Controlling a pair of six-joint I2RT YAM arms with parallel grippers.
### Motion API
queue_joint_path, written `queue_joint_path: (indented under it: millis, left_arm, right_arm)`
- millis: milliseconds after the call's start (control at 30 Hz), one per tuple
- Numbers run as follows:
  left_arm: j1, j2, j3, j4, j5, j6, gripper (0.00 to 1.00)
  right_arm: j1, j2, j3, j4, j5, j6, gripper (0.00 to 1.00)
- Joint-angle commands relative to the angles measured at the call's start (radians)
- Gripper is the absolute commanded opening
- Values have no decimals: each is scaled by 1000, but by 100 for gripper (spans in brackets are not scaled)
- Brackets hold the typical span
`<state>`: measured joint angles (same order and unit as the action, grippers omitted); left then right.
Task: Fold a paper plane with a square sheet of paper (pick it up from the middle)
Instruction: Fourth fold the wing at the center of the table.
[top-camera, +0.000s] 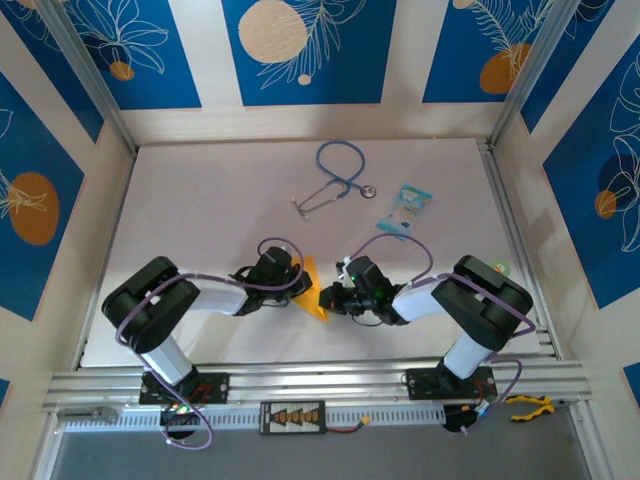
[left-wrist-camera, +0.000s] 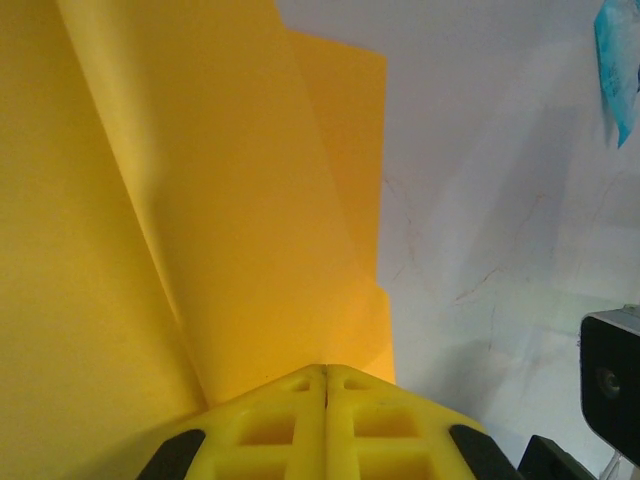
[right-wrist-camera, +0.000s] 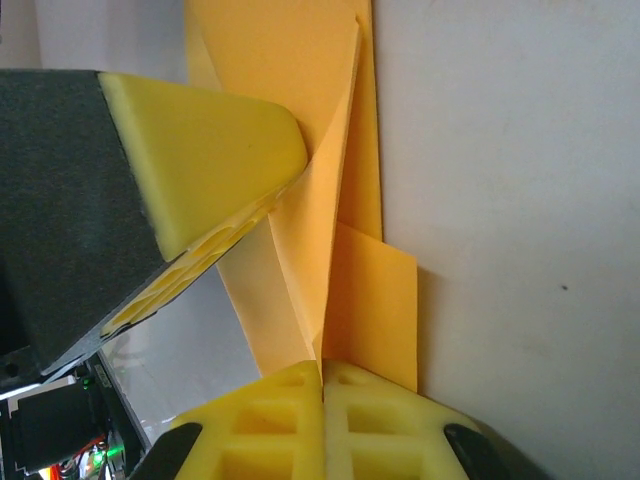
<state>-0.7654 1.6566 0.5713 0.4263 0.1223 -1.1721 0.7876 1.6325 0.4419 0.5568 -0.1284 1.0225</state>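
Arms angle inward, left claw (top-camera: 302, 284) and right claw (top-camera: 329, 297) pinched closed.

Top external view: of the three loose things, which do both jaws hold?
The folded orange-yellow paper, shut in both arms' jaws; the blue-tubed stethoscope and the light-blue printed packet lie untouched farther back.

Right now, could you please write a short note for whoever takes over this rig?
Left gripper: shut on the paper sheet.
Right gripper: shut on the same sheet, facing the left one.
Sheet: between them over the near middle of the table, already folded into several layers.
Not yet a finished plane; the remaining folds are left to do.
Stethoscope and light-blue packet lie farther back, apart from both arms.
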Motion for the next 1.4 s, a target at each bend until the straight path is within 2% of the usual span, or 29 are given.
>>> queue_joint_path:
  millis: [0,367,500,1033,1367]
  left_arm:
    - [-3,22,6,-79,-26,9,0]
    - [0,23,-7,-78,-34,1,0]
    - [1,23,-8,-77,-35,-3,0]
    - [5,28,-35,-45,-39,-25,0]
    - [6,22,-39,-42,-41,-26,0]
  right_arm:
    - [-4,-19,6,-121,-8,-17,6]
    - [10,-99,0,-227,-30,-47,17]
    - [15,-119,-4,-240,-59,-66,18]
    - [14,-125,-3,-335,-119,-103,8]
    - [10,-171,1,-389,-119,-124,11]
